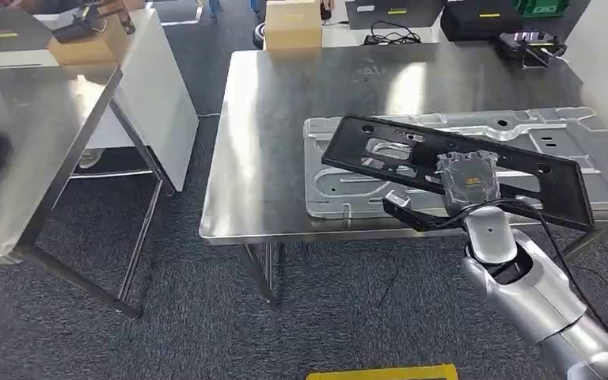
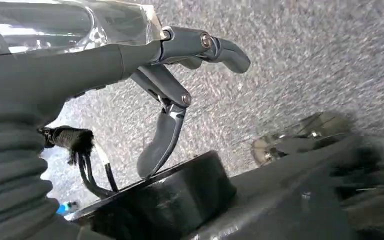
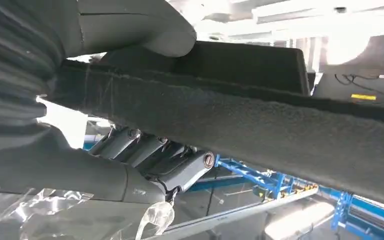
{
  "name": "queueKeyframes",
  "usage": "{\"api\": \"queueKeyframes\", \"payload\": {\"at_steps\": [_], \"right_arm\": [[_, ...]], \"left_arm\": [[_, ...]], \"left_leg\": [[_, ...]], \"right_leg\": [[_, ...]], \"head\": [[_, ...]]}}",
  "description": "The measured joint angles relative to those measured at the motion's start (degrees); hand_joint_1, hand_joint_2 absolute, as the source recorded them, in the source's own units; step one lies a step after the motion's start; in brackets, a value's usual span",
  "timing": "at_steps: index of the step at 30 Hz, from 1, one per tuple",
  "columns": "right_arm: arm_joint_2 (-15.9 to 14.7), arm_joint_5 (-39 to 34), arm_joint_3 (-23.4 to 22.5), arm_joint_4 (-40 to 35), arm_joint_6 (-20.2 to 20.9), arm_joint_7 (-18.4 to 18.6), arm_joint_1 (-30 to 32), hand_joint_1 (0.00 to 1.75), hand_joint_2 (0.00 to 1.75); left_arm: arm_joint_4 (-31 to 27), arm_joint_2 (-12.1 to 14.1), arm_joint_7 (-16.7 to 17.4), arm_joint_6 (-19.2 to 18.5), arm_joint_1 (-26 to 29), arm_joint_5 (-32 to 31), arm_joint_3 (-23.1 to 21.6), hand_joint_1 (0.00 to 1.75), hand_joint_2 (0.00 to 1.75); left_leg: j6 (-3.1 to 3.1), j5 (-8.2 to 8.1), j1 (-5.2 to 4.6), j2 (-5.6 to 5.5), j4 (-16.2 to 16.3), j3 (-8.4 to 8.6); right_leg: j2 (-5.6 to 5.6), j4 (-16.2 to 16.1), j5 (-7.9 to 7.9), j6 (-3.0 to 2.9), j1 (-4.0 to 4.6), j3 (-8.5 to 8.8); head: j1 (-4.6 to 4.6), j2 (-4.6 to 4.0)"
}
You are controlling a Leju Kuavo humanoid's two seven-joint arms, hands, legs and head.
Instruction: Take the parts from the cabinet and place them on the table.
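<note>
Silver right hand (image 1: 469,184) gripping flat black felt-edged panel (image 1: 412,154) above embossed metal plate (image 1: 522,131); left hand (image 2: 170,95) loosely splayed, empty.

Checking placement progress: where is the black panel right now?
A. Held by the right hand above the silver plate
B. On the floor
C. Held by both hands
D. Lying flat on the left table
A: the right hand grips the black panel over the silver plate on the table, with the panel clamped between thumb and fingers.
</note>
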Motion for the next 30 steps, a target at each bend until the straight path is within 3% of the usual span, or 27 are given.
{"api": "queueKeyframes", "payload": {"at_steps": [1, 4, 5, 6, 7, 10, 11, 12, 13, 15, 16, 17, 20, 22, 23, 25, 26, 27, 28, 30], "right_arm": [[-0.04, 0.00, 0.00, 0.00, 0.02, 0.00, -0.04, 1.75, 1.75], [-0.04, 0.00, -0.04, -0.02, 0.07, 0.00, 0.03, 1.75, 1.75], [-0.04, 0.00, -0.07, -0.02, 0.07, 0.00, -0.02, 1.75, 1.75], [-0.11, 0.00, -0.24, -0.07, 0.07, 0.02, 0.09, 1.75, 1.75], [-0.18, 0.00, -0.33, -0.07, 0.07, 0.02, 0.09, 1.75, 1.75], [-0.20, 0.00, -0.33, -0.09, 0.07, 0.02, 0.36, 1.75, 1.75], [-0.26, 0.00, -0.33, -0.07, 0.07, 0.00, 0.67, 1.75, 1.75], [-0.33, 0.00, -0.33, -0.07, 0.09, 0.02, 0.91, 1.75, 1.75], [-0.33, 0.00, -0.33, -0.07, 0.09, 0.00, 0.93, 1.75, 1.75], [-0.35, 0.00, -0.35, -0.09, 0.09, 0.00, 0.89, 1.75, 1.75], [-0.44, 0.02, -0.35, -0.07, 0.09, 0.00, 0.96, 1.75, 1.75], [-0.35, 0.04, -0.33, -0.09, 0.11, -0.09, 0.75, 1.75, 1.75], [-0.22, 0.13, -0.33, -0.07, 0.17, -0.11, 0.95, 1.75, 1.75], [-0.13, 0.22, -0.37, -0.09, 0.17, -0.11, 0.70, 1.75, 1.75], [-0.09, 0.26, -0.37, -0.09, 0.17, -0.11, 0.63, 1.75, 1.75], [-0.09, 0.35, -0.37, -0.07, 0.17, -0.20, 0.69, 1.75, 1.75], [-0.09, 0.35, -0.31, -0.04, 0.20, -0.37, 0.75, 1.75, 1.75], [-0.09, 0.35, -0.31, -0.04, 0.20, -0.37, 0.79, 1.75, 1.75], [-0.09, 0.35, -0.31, -0.04, 0.17, -0.37, 0.78, 1.75, 1.75], [-0.09, 0.35, -0.35, -0.04, 0.17, -0.37, 0.65, 1.75, 1.75]], "left_arm": [[0.00, 0.07, 0.00, 0.00, -0.05, -0.07, 0.00, 0.00, 1.75], [0.00, 0.07, 0.09, -0.02, -0.03, -0.26, 0.00, 0.00, 1.75], [0.00, 0.07, 0.09, 0.00, -0.01, -0.28, 0.00, 0.00, 1.75], [0.00, 0.02, 0.09, 0.00, 0.01, -0.37, -0.02, 0.00, 1.75], [0.00, 0.00, 0.09, 0.00, -0.06, -0.46, -0.02, 0.00, 1.75], [0.00, -0.04, 0.09, -0.04, -0.13, -0.48, -0.02, 0.00, 1.75], [0.00, -0.04, 0.09, -0.07, -0.08, -0.48, -0.02, 0.00, 1.75], [0.00, -0.04, 0.09, -0.07, 0.03, -0.48, -0.02, 0.00, 1.75], [0.00, -0.04, 0.09, -0.07, 0.10, -0.48, -0.02, 0.00, 1.75], [0.00, -0.07, 0.09, -0.09, 0.12, -0.50, -0.02, 0.00, 1.75], [0.00, 0.02, 0.09, -0.09, 0.07, -0.55, -0.02, 0.00, 1.75], [0.00, 0.04, 0.13, -0.11, -0.12, -0.55, -0.02, 0.00, 1.75], [0.00, 0.02, 0.11, -0.09, -0.06, -0.59, -0.02, 0.00, 1.75], [0.00, 0.04, 0.09, -0.07, -0.07, -0.52, -0.02, 0.00, 1.75], [0.00, 0.04, 0.07, -0.07, -0.17, -0.44, -0.02, 0.00, 1.75], [0.00, 0.04, 0.07, -0.09, -0.17, -0.28, -0.02, 0.00, 1.75], [0.00, 0.04, 0.06, -0.11, -0.04, -0.28, -0.02, 0.00, 1.75], [0.00, 0.04, 0.04, -0.15, 0.09, -0.26, -0.02, 0.00, 1.75], [0.00, 0.04, 0.04, -0.15, 0.03, -0.26, -0.02, 0.00, 1.75], [0.00, 0.04, 0.04, -0.20, 0.08, -0.26, -0.02, 0.00, 1.75]], "left_leg": [[0.49, -0.52, -0.33, 0.01, -2.11, 1.26], [1.26, -1.18, -0.88, -0.03, -2.62, 1.53], [1.57, -1.03, -0.83, -0.06, -3.04, 1.82], [1.94, -0.73, -0.14, -0.06, -3.80, 2.55], [2.31, -0.88, -0.34, -0.08, -4.01, 2.99], [3.12, -1.66, -0.43, 0.00, -3.99, 3.82], [3.09, -1.89, -0.42, -0.05, -3.98, 4.09], [2.95, -2.20, -0.33, -0.15, -3.96, 4.44], [2.72, -2.56, -0.20, -0.25, -3.86, 4.84], [1.97, -3.69, 0.03, -0.32, -3.29, 5.68], [1.37, -4.42, -0.39, -0.30, -2.84, 5.49], [1.17, -4.89, -0.51, -0.31, -2.13, 5.23], [0.99, -4.91, -0.47, -0.34, -2.63, 5.40], [0.44, -6.45, -0.21, -0.13, -0.38, 4.60], [0.16, -8.21, -0.17, -0.07, 3.85, 2.51], [-0.05, -11.57, -0.13, -0.06, 14.10, -3.37], [-0.04, -11.96, -0.14, -0.06, 17.34, -5.65], [0.14, -10.85, -0.19, -0.07, 17.54, -6.65], [0.45, -8.92, -0.28, -0.06, 15.28, -6.13], [1.89, -2.26, -0.74, -0.08, 4.32, -1.85]], "right_leg": [[-0.01, 0.00, -0.27, 0.36, 0.15, 0.21], [-0.05, -0.19, -0.61, 1.24, -0.06, 0.20], [-0.10, -0.39, -0.69, 1.78, 0.10, 0.44], [-0.17, 0.15, -1.21, 1.95, -0.34, 0.40], [-0.25, 2.36, -2.15, 2.04, -0.18, -0.37], [-0.24, 16.49, -7.71, 2.71, -0.15, -7.90], [-0.24, 19.01, -7.85, 2.87, -0.16, -9.77], [-0.25, 18.31, -6.46, 3.01, -0.24, -10.07], [-0.26, 15.16, -4.00, 3.16, -0.36, -9.04], [-0.47, 4.40, 2.21, 3.66, -0.73, -4.46], [-0.48, 1.87, 1.97, 4.09, -0.76, -3.06], [-0.19, 1.31, 1.61, 2.91, -0.73, -3.11], [-0.16, 1.62, 1.11, 1.75, -0.43, -3.42], [-0.19, 1.48, 0.82, 0.89, -0.60, -2.84], [-0.18, 1.48, 0.65, 0.63, -0.60, -2.66], [-0.17, 1.48, 0.26, 0.21, -0.43, -2.38], [-0.15, 1.49, 0.07, 0.13, -0.33, -2.21], [-0.11, 1.48, -0.19, 0.10, -0.18, -1.89], [-0.10, 1.48, -0.42, 0.08, -0.03, -1.54], [-0.10, 1.40, -1.07, 0.06, 0.42, -0.34]], "head": [[0.00, 0.00], [0.00, 0.00], [0.02, 0.00], [0.02, 0.00], [0.02, 0.00], [0.02, 0.00], [0.00, 0.00], [0.02, 0.00], [0.02, 0.00], [0.02, 0.00], [0.00, 0.00], [0.00, 0.00], [-0.02, 0.00], [-0.04, 0.00], [-0.02, 0.00], [-0.02, 0.00], [-0.02, 0.00], [-0.02, 0.00], [-0.02, 0.00], [-0.02, 0.00]]}}
